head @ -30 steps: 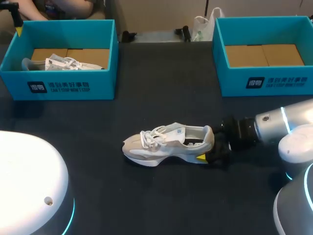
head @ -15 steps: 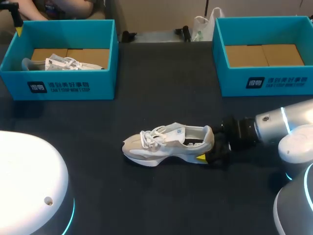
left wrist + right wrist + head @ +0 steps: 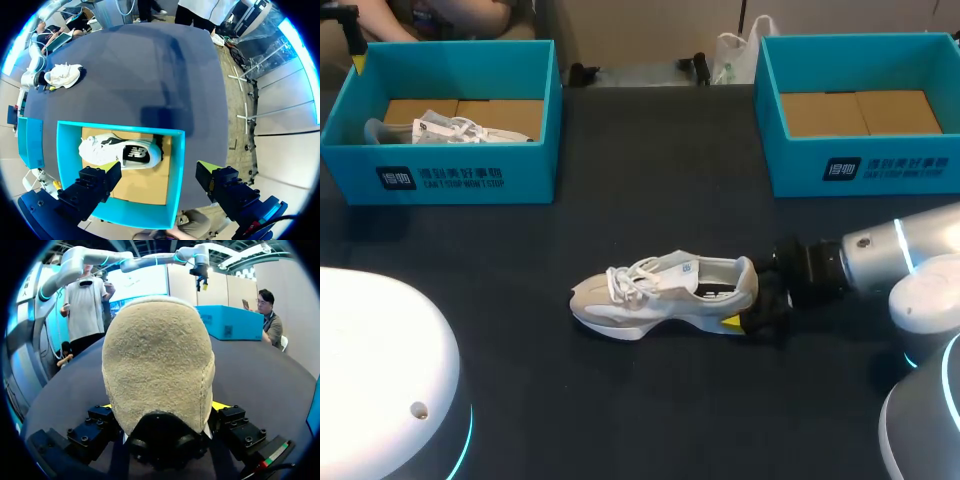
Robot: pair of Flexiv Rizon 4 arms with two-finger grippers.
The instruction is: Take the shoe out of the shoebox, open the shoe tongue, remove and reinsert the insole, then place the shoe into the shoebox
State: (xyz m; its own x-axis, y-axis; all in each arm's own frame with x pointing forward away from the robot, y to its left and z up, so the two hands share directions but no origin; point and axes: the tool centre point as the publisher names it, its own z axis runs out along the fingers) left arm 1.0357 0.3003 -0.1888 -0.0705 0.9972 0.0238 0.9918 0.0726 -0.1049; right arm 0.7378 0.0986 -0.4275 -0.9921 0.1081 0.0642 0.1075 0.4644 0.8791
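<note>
The shoe [image 3: 157, 360] heel hides most of the right gripper's [image 3: 160, 407] yellow tips. In the head view, at 10 o'clock, the edge cuts off the left gripper [image 3: 353, 45].

You are looking at a dark counter [image 3: 650, 400] that is taking up most of the head view and is lying bare in broad patches. Toward its far left corner a teal box [image 3: 470, 178] is standing open-topped, well apart from the counter's middle, with a brown cardboard floor [image 3: 505, 112] showing inside. A second white shoe [image 3: 450, 130] is sitting upright in that box, stretching along the near wall with its laces loose.
</note>
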